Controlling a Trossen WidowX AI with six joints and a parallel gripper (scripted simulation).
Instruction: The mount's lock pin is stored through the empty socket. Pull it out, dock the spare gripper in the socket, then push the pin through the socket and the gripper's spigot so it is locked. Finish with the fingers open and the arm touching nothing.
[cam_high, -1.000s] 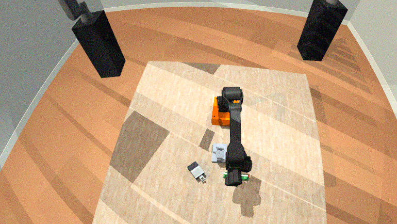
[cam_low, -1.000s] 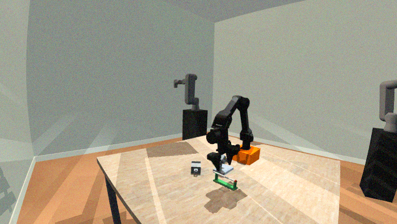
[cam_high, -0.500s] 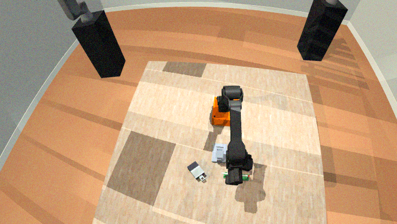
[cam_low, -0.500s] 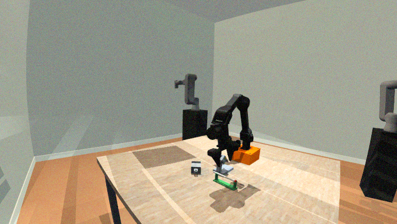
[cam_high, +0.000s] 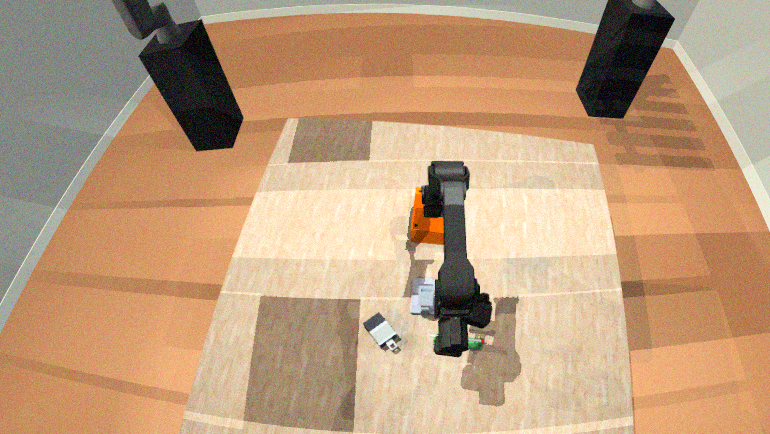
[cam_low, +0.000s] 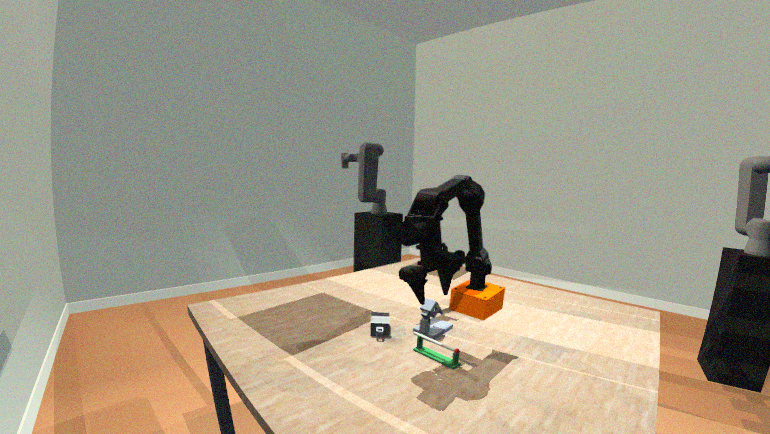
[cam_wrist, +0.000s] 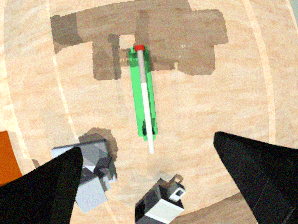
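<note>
- Fingers spread wide, empty, hovering above the surface.
- Lock pin: thin, rigid, probably light and slippery; pinch mid-shaft, below the red head.
- Spare gripper: blocky, likely stiff; grip across the body.
</note>
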